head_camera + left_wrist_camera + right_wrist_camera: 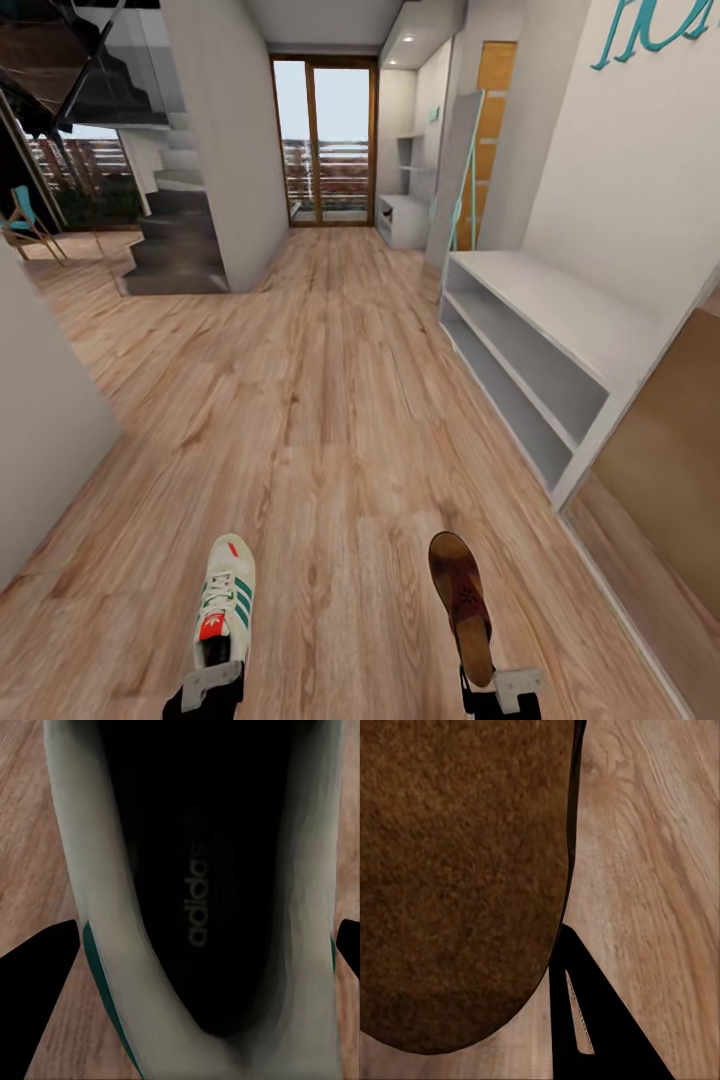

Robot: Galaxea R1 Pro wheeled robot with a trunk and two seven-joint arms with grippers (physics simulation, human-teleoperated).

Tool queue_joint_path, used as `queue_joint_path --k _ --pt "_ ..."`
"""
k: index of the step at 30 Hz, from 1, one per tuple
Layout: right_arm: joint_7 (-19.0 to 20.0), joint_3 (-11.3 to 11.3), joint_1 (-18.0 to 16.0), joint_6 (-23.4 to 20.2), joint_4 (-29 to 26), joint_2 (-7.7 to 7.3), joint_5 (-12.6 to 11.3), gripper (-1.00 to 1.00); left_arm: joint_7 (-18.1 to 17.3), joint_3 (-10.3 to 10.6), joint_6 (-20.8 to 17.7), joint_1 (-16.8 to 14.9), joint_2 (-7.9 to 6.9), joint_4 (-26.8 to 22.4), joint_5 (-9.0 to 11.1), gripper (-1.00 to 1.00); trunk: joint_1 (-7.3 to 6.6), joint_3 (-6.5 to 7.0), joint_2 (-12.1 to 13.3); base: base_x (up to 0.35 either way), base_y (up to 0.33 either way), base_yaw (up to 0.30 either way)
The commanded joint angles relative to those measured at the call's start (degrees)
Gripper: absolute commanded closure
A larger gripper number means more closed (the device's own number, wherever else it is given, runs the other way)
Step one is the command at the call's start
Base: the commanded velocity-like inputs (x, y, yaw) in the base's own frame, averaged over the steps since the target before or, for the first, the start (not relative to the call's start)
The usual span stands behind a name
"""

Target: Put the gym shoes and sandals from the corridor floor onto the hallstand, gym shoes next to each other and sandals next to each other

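1. Your left gripper (pixel 212 688) is clamped on the heel of a white low-top lace-up sneaker with green side stripes and a red tongue label (pixel 226 600), whose toe points away from the gripper, above the light brown wood-grain plank floor (pixel 320 420).
2. Look at your left wrist view: the sneaker's (pixel 187 892) black lining carries grey lettering, which the head view does not resolve, and a dark fingertip (pixel 37 982) sits at each side of the white collar.
3. Your right gripper (pixel 500 692) holds the heel end of a brown leather sandal with a reddish-brown footbed (pixel 462 605), toe also pointing away from it.
4. From the right wrist view you get the grainy footbed (pixel 457 877) close up, with one black finger (pixel 600 1020) just beside its edge; whether that finger touches the sandal, you cannot tell there.
5. Ahead and to the right of your right gripper, well apart, stands a pale grey-white bench unit with two open shelf levels (pixel 560 330) against the wall.
6. Far ahead of both grippers, a wood-framed glass door (pixel 325 140) closes the corridor, with grey stairs (pixel 175 230) to the left.
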State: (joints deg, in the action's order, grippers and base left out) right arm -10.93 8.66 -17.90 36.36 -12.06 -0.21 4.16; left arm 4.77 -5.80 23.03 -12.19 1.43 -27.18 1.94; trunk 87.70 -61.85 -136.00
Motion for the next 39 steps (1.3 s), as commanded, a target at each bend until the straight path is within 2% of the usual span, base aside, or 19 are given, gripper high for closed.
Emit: queue_joint_path --k 1,39 --pt "-0.58 0.29 -0.03 0.03 0.02 -0.03 0.41 1.00 0.05 -0.08 0.17 -0.03 0.04 0.02 0.17 1.00 0.02 -0.05 -0.02 0.340 0.000 0.000" --pt "-0.58 0.31 -0.03 0.03 0.02 0.04 0.50 1.00 0.06 -0.09 0.22 0.41 -0.03 -0.46 0.24 1.00 0.02 -0.05 -0.02 0.340 0.000 0.000"
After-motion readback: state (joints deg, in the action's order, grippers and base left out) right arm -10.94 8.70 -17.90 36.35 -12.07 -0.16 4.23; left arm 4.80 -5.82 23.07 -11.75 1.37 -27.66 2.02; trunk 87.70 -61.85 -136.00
